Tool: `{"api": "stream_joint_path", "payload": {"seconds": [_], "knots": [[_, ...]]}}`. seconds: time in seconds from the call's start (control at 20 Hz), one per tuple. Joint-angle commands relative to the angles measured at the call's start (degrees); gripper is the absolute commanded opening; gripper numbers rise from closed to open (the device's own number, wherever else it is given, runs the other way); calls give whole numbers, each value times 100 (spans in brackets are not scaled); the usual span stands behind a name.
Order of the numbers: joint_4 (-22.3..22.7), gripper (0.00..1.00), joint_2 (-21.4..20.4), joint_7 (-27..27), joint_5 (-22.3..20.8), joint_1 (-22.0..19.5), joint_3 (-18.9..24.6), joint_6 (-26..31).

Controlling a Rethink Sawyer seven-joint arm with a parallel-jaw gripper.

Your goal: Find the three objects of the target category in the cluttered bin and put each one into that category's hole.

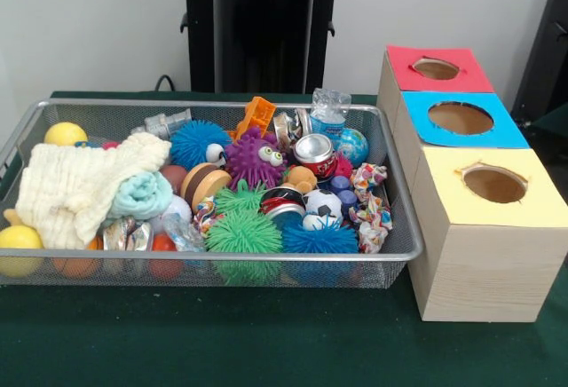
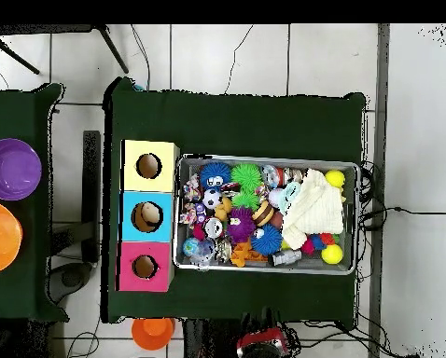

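The wire-mesh bin stands on the green table, full of clutter; it also shows in the overhead view. The duckling and the striped toy do not show plainly. A small orange-yellow soft lump lies beside the purple puffer ball; I cannot tell what it is. A brown and tan banded lump lies mid-bin. The red-surround hole is at the far end of the wooden box, and shows in the overhead view. The gripper shows in both views.
The blue-surround hole and the yellow-surround hole follow in the same box. A cream cloth, yellow balls, green and blue puffer balls, a can and a bottle fill the bin. The pedestal stands behind.
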Motion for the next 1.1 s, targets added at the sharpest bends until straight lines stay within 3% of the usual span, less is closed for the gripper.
{"api": "stream_joint_path", "payload": {"seconds": [0.05,0.3,0.5,1.1], "knots": [[23,100,1173,1054,219,261,-28,411],[-842,100,1855,898,508,364,176,644],[-1281,100,2295,843,718,395,242,737],[-2161,100,3121,528,968,266,402,1062]]}}
